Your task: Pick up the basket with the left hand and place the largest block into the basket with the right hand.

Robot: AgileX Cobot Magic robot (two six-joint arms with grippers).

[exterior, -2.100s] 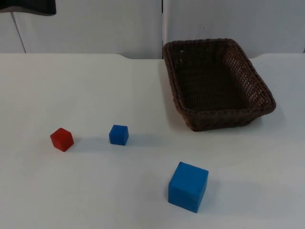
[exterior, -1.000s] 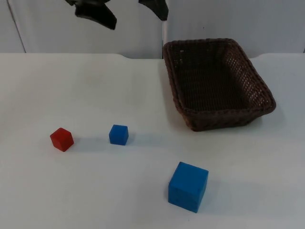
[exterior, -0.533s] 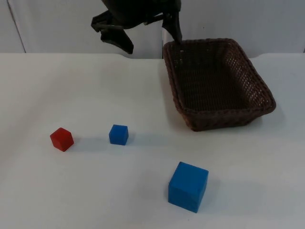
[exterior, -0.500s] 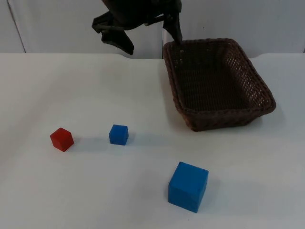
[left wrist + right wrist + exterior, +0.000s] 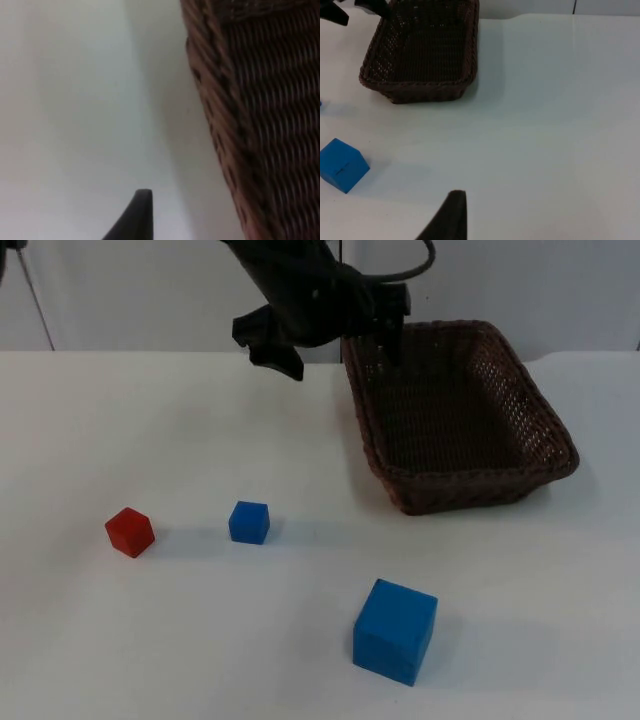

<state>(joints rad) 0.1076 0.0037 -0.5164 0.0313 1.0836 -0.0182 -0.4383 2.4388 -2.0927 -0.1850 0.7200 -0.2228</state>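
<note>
The left gripper (image 5: 340, 345), fingers spread wide and holding nothing, straddles the far-left rim corner of the brown basket (image 5: 460, 420), while the large blue block (image 5: 395, 631) sits on the table well in front of the basket.

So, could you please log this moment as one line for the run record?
left tool: open, straddling dark brown woven basket rim | right tool: waiting, apart | large blue cube: on white table, untouched

We see our left arm as a thick matte black limb ending in the left end effector (image 5: 335, 348), two tapered black fingers (image 5: 276, 352). A pointed black fingertip marks each wrist view.
</note>
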